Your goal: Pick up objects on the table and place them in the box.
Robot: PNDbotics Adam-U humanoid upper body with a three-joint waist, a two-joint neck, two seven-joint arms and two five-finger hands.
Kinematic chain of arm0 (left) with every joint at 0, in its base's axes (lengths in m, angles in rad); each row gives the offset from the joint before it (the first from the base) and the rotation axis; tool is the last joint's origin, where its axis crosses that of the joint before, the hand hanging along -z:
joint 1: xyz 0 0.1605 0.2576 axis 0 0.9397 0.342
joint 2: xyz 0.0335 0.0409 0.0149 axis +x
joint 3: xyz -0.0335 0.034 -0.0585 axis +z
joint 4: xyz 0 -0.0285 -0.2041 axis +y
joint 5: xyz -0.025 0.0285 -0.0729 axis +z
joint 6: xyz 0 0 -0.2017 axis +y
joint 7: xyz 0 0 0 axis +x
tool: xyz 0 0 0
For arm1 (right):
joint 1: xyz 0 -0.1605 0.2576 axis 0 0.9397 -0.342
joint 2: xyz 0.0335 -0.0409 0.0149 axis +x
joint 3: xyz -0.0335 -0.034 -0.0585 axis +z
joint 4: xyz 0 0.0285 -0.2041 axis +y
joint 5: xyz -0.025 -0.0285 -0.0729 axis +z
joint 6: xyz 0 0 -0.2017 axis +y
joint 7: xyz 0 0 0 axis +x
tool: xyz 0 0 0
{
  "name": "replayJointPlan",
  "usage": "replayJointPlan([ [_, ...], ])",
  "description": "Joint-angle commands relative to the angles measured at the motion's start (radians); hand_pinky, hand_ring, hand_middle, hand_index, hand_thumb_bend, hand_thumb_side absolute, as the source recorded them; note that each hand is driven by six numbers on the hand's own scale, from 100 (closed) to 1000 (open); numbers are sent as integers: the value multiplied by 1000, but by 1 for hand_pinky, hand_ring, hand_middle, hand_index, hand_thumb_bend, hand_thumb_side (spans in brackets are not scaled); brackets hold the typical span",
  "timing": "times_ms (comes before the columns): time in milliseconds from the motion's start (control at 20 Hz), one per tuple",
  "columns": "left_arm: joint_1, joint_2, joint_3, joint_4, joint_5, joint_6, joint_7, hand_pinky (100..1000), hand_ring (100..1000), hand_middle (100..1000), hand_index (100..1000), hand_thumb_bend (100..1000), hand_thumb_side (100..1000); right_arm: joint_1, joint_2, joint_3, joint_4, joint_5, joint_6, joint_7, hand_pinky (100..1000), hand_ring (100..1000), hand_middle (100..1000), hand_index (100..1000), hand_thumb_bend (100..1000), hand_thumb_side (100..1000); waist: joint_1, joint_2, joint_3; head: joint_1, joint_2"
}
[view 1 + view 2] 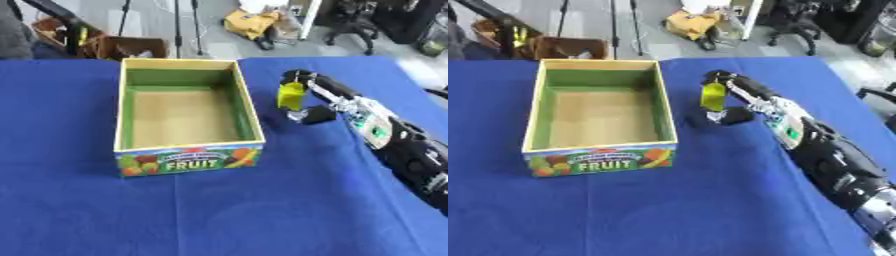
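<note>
The right hand (308, 96) enters from the lower right of the frame and reaches toward the centre right, just beside the right wall of the box (248, 102). Its fingers are curled, and a small yellow object (290, 95) is pinched between the fingers above and the thumb below. The object hangs upright from the fingertips, clear of the cloth and outside the box, level with the upper half of the box's right wall. What the object is cannot be determined beyond its colour and its roughly rectangular shape. The forearm behind the hand is black with silver sections and shows a small green patch near the wrist.

The left hand does not appear in either view.

The box sits left of centre in the frame. It is an open-topped rectangular carton with pale yellow rims, green inner walls and a tan floor. The front wall carries printed fruit pictures and the word FRUIT. Nothing shows on the visible floor of the box.

The blue cloth (219, 210) covers the whole table and shows mild creases.

Along the top of the frame, beyond the table edge, the room shows a grey floor, stand legs (179, 30), a brown carton (127, 48) at upper left, a yellow bag (249, 22) at upper centre and an office chair (354, 27) at upper right.
</note>
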Motion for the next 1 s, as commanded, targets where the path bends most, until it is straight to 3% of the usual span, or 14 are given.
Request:
replayJointPlan([
  [50, -3, 6, 1, -22, 3, -2, -3, 591, 649, 555, 687, 393, 1000, -3, -28, -5, -3, -22, -4, 20, 425, 677, 901, 861, 235, 467, 5, -15, -6, -2, -15],
  [150, -3, 5, 1, -22, 3, -2, -3, 591, 649, 555, 686, 393, 1000, -2, -26, -5, 0, -35, -5, 23, 363, 592, 856, 845, 196, 429, 6, -15, -11, -3, -14],
  [200, -3, 5, 1, -22, 3, -2, -3, 591, 649, 555, 686, 393, 1000, -2, -25, -6, 1, -43, -6, 21, 357, 586, 850, 844, 197, 415, 7, -15, -13, -3, -14],
  [400, -2, 4, 2, -21, 2, -1, -2, 591, 650, 555, 685, 392, 1000, -1, -24, -11, -2, -81, -7, -13, 198, 491, 740, 786, 121, 277, 10, -19, -29, -2, -11],
  [450, -2, 4, 3, -21, 2, -1, -1, 592, 650, 556, 685, 392, 1000, -1, -24, -12, -5, -93, -8, -25, 164, 474, 716, 767, 100, 284, 11, -21, -34, -2, -10],
  [600, 0, 5, 4, -18, 1, 0, 1, 592, 650, 556, 684, 393, 1000, 1, -27, -17, -25, -137, -12, -60, 123, 455, 680, 745, 107, 205, 12, -32, -50, -1, -6],
  [1000, 3, 7, 7, -13, 3, 4, 3, 593, 651, 557, 685, 396, 1000, -12, -43, -10, -158, -260, -24, -46, 101, 444, 675, 742, 107, 179, 2, -80, -81, 0, 11],
])
